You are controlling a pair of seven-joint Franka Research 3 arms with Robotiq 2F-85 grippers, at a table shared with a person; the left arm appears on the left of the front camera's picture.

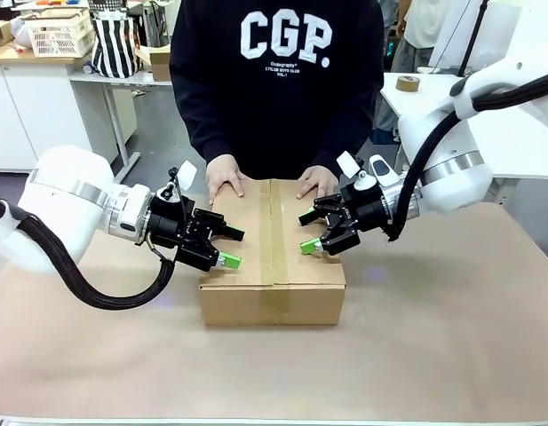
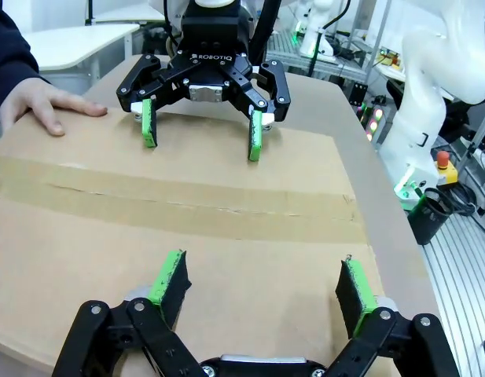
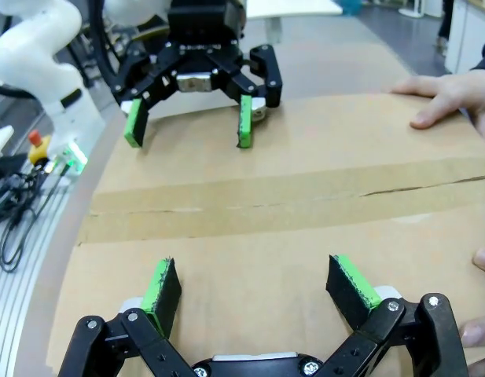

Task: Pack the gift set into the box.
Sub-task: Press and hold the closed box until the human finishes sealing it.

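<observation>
The box (image 1: 274, 257) sits shut in the middle of the table, a strip of brown tape along its top seam. The gift set is out of view. My left gripper (image 1: 231, 248) hangs open over the box's left edge, nothing between its green pads. Opposite it, my right gripper (image 1: 307, 232) is open and empty over the right edge. In the left wrist view my own gripper (image 2: 262, 271) hovers over the lid (image 2: 187, 236), facing the right gripper (image 2: 201, 141). The right wrist view shows the same from the other side: gripper (image 3: 254, 271), lid (image 3: 266, 236), left gripper (image 3: 187, 126).
A person in a dark sweatshirt stands at the far side with both hands (image 1: 225, 177) (image 1: 318, 182) flat on the box's far edge. Brown paper covers the table (image 1: 433, 337). A tape roll (image 1: 409, 82) lies on a white table at the back right.
</observation>
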